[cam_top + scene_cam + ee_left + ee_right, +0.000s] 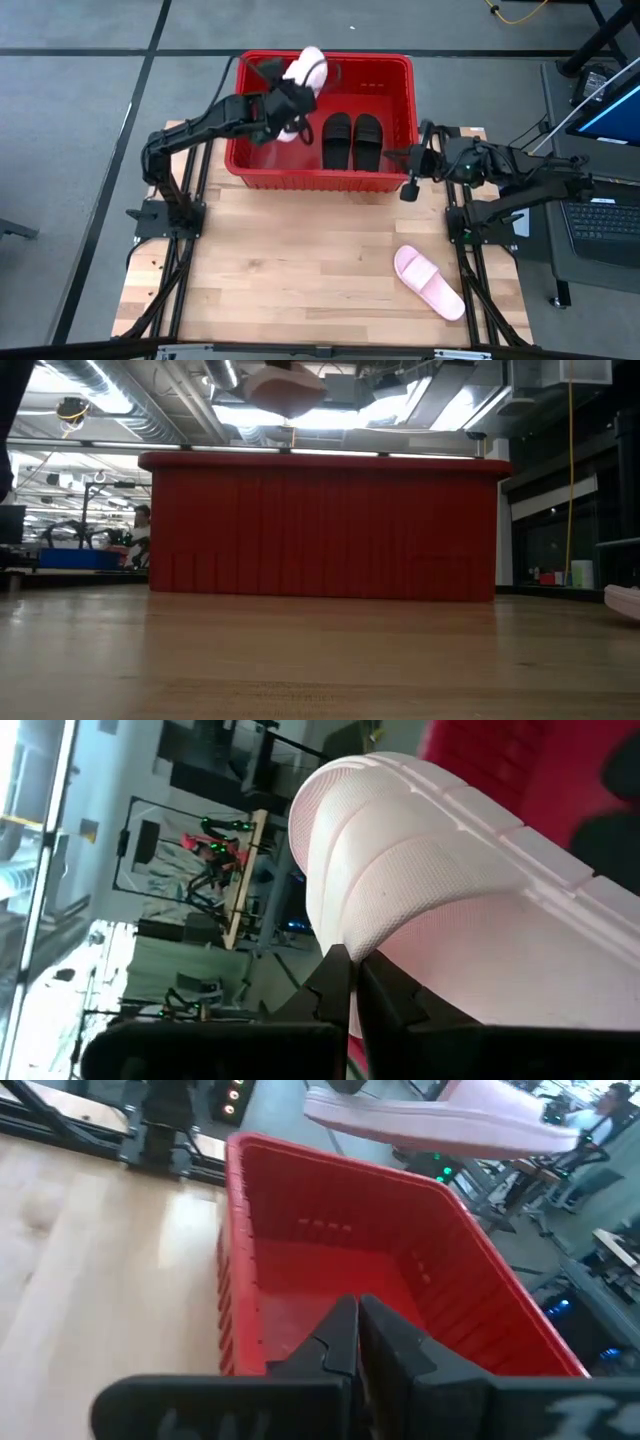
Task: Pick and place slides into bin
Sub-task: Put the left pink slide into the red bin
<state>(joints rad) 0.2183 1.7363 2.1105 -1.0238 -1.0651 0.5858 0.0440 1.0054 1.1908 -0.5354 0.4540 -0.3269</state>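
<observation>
The red bin [322,178] stands at the table's far middle; it also shows in the low view [320,525] and the right wrist view [250,1280]. Two black slides [352,140] lie side by side on its floor, right of middle. My left gripper [290,105] is shut on a pale pink slide [305,72] above the bin's left half; the slide also shows in the left wrist view [450,890], the low view [285,390] and the right wrist view [450,1120]. A second pink slide [430,282] lies sole-down on the table at the near right. My right gripper [409,186] is shut and empty, above the bin's right near corner. My left gripper holds the pink slide at the edge of its wide strap [375,945], pinched between the two fingers [335,975]. The gripper's own body hides how far in the strap reaches. The slide is lifted clear, above the bin's rim, tilted with its toe end toward the bin's far wall.
The bin's walls stand high around the black slides. Bare wooden tabletop [300,270] spreads from the bin toward the near edge. A laptop [605,215] and a screen sit beyond the table's right side. A person [140,530] shows far off in the room.
</observation>
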